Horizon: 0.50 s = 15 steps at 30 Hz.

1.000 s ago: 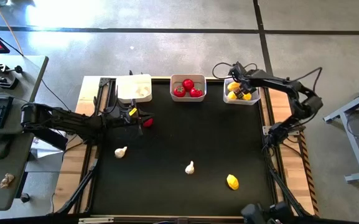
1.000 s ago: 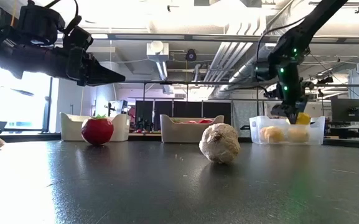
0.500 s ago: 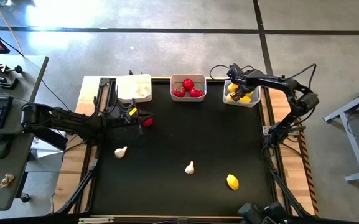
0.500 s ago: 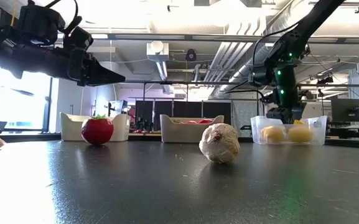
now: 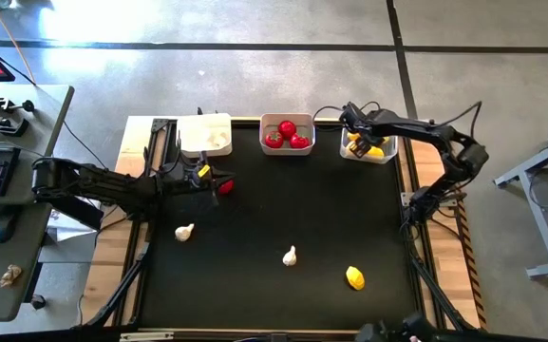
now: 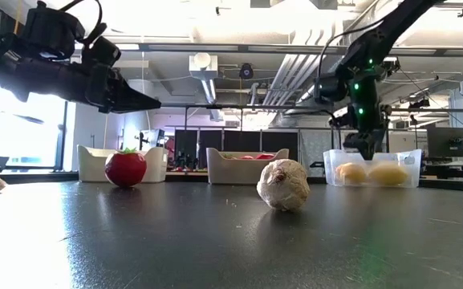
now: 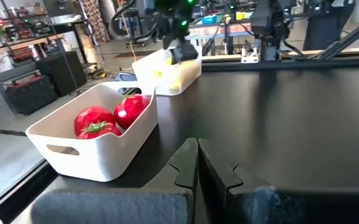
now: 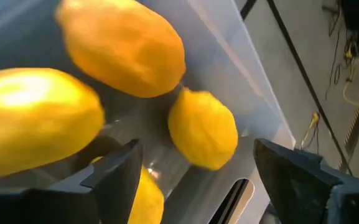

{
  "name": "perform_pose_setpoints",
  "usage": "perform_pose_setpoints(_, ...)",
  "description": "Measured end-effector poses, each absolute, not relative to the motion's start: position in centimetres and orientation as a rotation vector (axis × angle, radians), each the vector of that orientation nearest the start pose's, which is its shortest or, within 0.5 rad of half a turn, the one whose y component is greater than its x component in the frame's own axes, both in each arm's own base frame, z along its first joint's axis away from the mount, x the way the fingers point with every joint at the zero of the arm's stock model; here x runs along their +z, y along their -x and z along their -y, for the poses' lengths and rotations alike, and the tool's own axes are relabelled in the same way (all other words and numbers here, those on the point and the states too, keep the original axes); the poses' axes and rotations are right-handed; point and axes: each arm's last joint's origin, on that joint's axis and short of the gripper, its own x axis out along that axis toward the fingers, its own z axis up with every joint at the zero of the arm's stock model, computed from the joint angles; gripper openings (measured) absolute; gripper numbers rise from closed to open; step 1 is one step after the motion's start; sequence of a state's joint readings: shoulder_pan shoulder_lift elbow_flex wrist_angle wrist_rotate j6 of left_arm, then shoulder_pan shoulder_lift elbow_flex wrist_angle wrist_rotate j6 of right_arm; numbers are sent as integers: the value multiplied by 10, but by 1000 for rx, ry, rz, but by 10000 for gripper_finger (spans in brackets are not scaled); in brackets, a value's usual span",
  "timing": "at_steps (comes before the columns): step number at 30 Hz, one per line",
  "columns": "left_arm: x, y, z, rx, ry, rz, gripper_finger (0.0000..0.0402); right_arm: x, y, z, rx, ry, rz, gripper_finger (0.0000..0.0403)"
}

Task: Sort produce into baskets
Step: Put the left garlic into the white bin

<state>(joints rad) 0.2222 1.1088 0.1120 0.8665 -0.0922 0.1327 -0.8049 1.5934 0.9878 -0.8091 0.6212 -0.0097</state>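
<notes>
Lemons between spread right fingers [image 8: 114,180].

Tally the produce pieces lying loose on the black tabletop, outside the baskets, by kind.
Tomato: 1
Garlic bulbs: 2
Lemon: 1
Total: 4

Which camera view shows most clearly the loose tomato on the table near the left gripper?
The low view: the tomato stands in full profile before the white basket. The high view shows only a small red spot beside the left gripper. Neither wrist view shows it.
</notes>
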Motion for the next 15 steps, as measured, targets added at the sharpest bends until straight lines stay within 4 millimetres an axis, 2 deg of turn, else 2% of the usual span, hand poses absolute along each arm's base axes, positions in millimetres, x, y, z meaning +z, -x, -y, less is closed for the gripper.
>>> perform_pose_setpoints(4,154,-176,-43,335,-125,-153,0,204,-182,198,-1136,-121,-1450,289)
perform_pose_setpoints(7,154,-176,-43,328,-125,-153,0,222,-182,188,-1146,-112,-1354,260)
perform_pose_setpoints(11,154,-176,-43,326,-125,-153,0,241,-179,174,-1176,-119,-1199,190)
perform_pose_setpoints(15,155,-177,-43,324,-136,-154,0,240,-185,162,-1095,-123,-1035,98)
